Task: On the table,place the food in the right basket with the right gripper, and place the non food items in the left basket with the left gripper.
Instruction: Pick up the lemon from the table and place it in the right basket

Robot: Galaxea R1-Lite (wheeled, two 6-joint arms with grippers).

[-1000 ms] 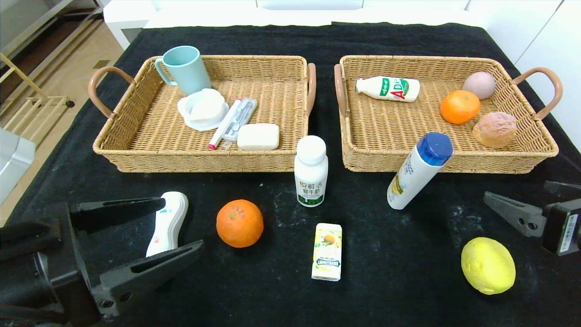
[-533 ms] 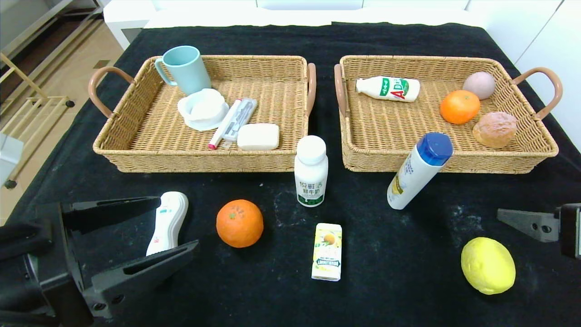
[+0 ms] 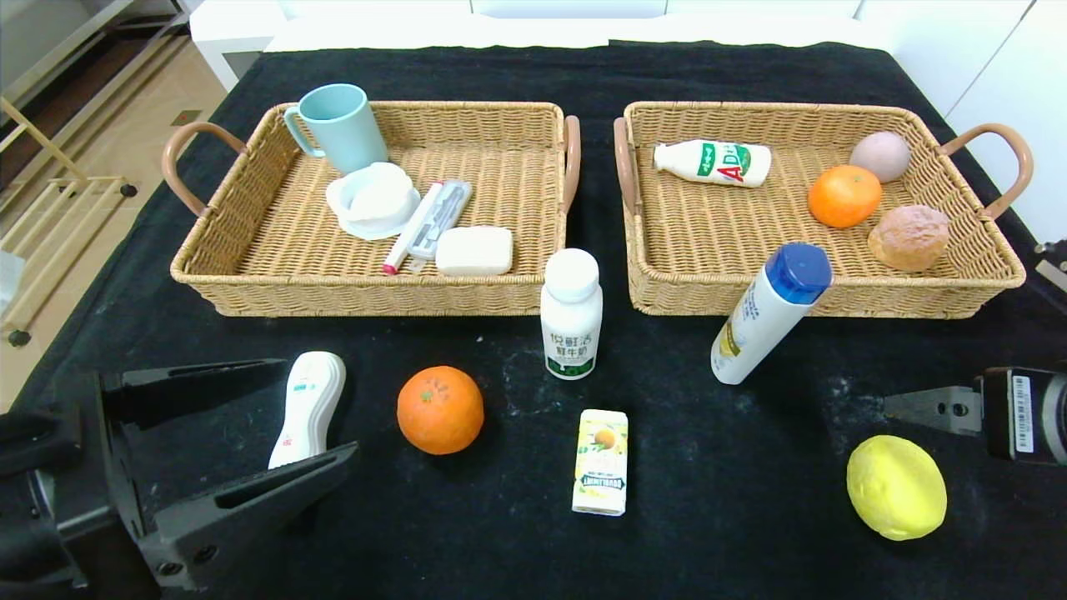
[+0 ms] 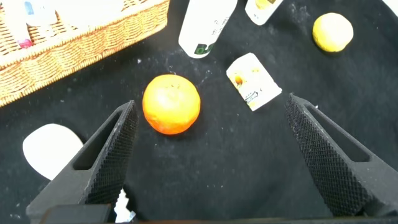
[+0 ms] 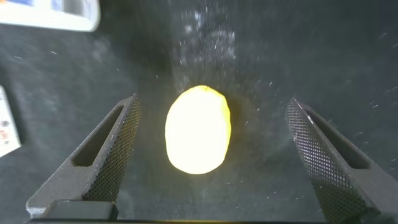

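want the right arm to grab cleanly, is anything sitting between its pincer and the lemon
Nothing visible. In the right wrist view the lemon lies on bare black cloth, centred between the open right pincer fingers, with no other item in the gap.

A staged test room indoors is suggested rather than a lived-in kitchen. A bench (image 3: 583, 75) draped in black cloth is seen set among plain white cabinet fronts (image 3: 1000, 75), with pale wood flooring (image 3: 125, 142) and a light wooden rack (image 3: 50, 208) beside it.
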